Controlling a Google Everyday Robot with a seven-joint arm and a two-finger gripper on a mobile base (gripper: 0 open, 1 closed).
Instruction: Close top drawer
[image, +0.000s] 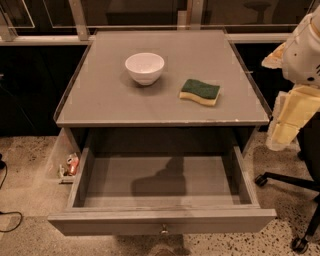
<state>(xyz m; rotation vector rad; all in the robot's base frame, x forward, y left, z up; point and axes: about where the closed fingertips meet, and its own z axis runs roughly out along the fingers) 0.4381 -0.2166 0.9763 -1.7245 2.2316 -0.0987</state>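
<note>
The top drawer (161, 220) is a wide grey wooden drawer. It stands pulled far out from the grey cabinet (100, 107) toward the camera. Its deep tray (160, 175) is empty, with only a shadow in it. A small round metal knob (164, 230) sits at the middle of the front panel, near the bottom edge of the view. My gripper (287, 117), on the white and pale yellow arm, hangs at the right edge of the view. It is beside the cabinet's right side, above and to the right of the drawer, and touches nothing.
A white bowl (144, 67) and a green-and-yellow sponge (200, 91) lie on the cabinet top. A chair base with casters (285, 181) stands on the floor at the right. Small litter (70, 166) and a cable (10, 216) lie on the floor at the left.
</note>
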